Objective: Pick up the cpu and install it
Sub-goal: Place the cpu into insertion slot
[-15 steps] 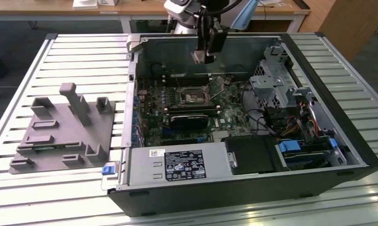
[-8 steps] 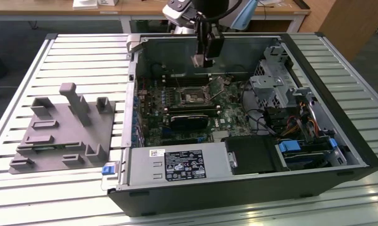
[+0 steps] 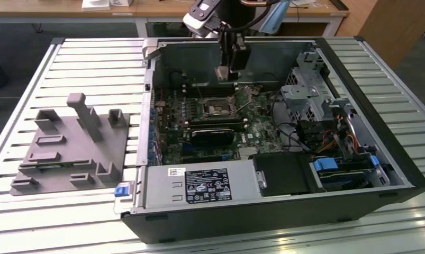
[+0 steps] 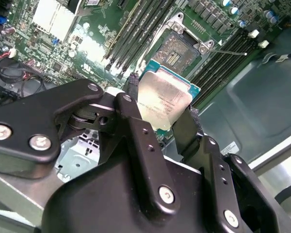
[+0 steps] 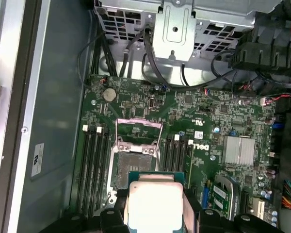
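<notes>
The cpu (image 4: 164, 99) (image 5: 153, 201), a thin square chip with a pale silvery top and a green rim, is clamped between my black fingers. My gripper (image 4: 160, 104) (image 3: 228, 76) is shut on it. In the exterior view the gripper hangs inside the open computer case, above the far part of the motherboard. The empty dark socket (image 5: 134, 162) (image 4: 177, 48) (image 3: 218, 109) lies below the chip with its metal frame swung open. The chip is held in the air, apart from the socket.
The black computer case (image 3: 381, 174) lies open on a slatted white table (image 3: 92, 63). A grey plastic fixture (image 3: 74, 145) with upright posts stands at the exterior view's left. Memory slots (image 5: 94, 170) flank the socket. Drive cages (image 3: 307, 90) and cables (image 3: 325, 137) crowd the exterior view's right.
</notes>
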Robot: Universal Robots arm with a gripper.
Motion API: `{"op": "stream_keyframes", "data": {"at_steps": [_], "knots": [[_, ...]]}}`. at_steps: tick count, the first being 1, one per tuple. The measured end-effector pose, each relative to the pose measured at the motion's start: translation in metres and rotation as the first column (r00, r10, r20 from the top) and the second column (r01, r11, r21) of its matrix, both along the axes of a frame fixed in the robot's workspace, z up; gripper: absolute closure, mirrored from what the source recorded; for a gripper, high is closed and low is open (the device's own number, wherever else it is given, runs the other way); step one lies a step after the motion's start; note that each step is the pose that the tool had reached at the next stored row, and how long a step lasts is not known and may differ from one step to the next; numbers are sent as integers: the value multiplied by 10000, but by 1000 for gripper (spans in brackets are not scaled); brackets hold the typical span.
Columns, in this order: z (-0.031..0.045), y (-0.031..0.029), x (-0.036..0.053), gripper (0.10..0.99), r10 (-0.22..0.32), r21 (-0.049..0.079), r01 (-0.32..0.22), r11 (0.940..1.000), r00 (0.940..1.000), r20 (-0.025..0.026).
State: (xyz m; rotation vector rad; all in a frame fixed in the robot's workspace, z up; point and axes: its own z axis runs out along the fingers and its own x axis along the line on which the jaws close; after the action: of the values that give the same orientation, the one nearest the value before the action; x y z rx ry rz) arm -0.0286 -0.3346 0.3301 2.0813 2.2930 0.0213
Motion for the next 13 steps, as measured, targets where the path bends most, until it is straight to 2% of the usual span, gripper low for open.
{"op": "stream_keyframes", "data": {"at_steps": [13], "knots": [[-214, 5, -2, 553, -118, -20, 118, 9999, 9999, 13]]}}
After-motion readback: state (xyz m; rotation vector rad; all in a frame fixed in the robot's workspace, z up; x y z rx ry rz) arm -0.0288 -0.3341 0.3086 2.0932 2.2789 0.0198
